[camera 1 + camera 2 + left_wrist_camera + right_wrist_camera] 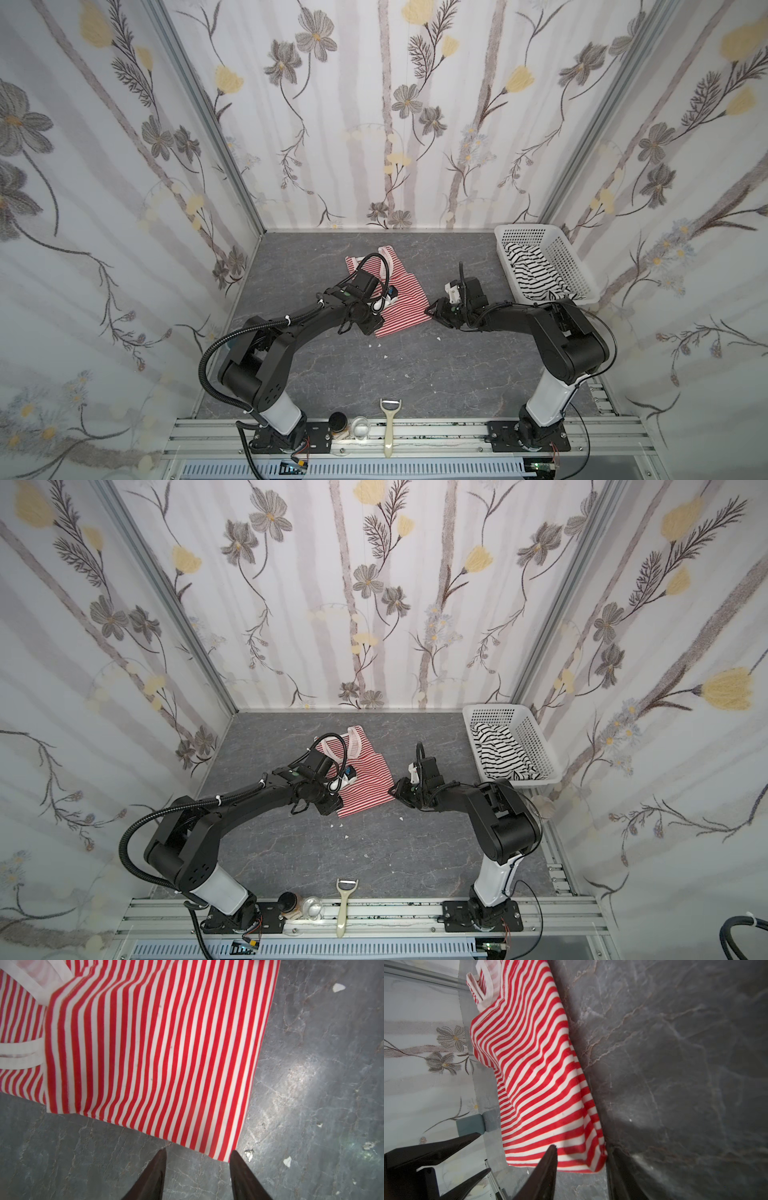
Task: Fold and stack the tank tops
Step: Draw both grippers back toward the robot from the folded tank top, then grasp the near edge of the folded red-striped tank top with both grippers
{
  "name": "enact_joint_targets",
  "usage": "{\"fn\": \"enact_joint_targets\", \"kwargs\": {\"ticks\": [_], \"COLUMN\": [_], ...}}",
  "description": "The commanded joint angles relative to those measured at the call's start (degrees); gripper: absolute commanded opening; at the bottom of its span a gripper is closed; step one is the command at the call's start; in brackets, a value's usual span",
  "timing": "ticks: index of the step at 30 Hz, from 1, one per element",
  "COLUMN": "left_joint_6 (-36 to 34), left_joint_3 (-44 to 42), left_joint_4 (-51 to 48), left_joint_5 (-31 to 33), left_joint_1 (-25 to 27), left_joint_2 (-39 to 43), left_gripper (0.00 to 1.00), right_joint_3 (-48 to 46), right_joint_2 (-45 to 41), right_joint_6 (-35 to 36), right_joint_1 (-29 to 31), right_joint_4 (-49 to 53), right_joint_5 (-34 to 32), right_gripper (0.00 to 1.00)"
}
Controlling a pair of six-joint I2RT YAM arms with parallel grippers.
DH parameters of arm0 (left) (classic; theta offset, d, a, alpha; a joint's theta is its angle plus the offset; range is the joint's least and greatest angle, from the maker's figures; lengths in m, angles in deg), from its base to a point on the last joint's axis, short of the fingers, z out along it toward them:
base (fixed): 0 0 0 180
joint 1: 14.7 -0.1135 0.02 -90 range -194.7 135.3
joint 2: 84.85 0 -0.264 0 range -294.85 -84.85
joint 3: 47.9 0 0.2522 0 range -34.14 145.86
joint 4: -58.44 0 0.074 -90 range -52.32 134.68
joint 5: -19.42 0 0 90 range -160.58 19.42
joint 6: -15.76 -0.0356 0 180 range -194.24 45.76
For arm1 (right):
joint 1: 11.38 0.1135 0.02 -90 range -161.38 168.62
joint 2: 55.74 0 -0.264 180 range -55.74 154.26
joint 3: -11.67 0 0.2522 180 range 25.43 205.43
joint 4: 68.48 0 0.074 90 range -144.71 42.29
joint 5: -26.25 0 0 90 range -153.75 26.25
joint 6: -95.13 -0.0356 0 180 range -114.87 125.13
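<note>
The red-and-white tank top (405, 307) (370, 787) lies on the grey table, straps toward the back wall. The left wrist view shows its striped body (155, 1053) and one hem corner. My left gripper (370, 328) (198, 1153) hovers at that corner, open, with bare table between its fingers. My right gripper (428, 311) (583, 1151) is low at the top's right hem corner (598, 1159). Its jaws are open and straddle the corner, one finger over the cloth, the other beside it. The black-striped tank top (536, 274) (503, 754) lies crumpled in the white basket (525, 227).
The basket (496, 707) stands at the back right against the wall. A peeler (389, 428), a small dark jar (338, 422) and a glass (360, 428) sit on the front rail. Small white scraps (386, 356) dot the table. Patterned walls close in three sides.
</note>
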Motion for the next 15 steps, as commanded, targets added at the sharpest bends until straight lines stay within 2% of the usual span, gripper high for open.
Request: {"fn": "enact_joint_targets", "kwargs": {"ticks": [1, 8, 15], "left_joint_6": [0.2, 0.0, -0.7], "left_joint_3": [-1.4, -3.4, -3.6], "left_joint_4": [1.9, 3.8, 4.2], "left_joint_5": [0.5, 2.1, 2.7], "left_joint_1": [0.4, 2.5, 4.8], "left_joint_2": [1.2, 0.0, -1.6], "left_gripper": [0.51, 0.52, 0.51], "right_joint_3": [-0.2, 0.4, -0.1], "right_joint_2": [-0.3, -0.1, -3.2], "right_joint_6": [-0.8, -2.6, -3.1], "right_joint_1": [0.1, 0.2, 0.3], "right_joint_4": [0.2, -3.5, -3.5], "right_joint_5": [-0.8, 2.1, 2.0], "right_gripper": [0.29, 0.00, 0.00]}}
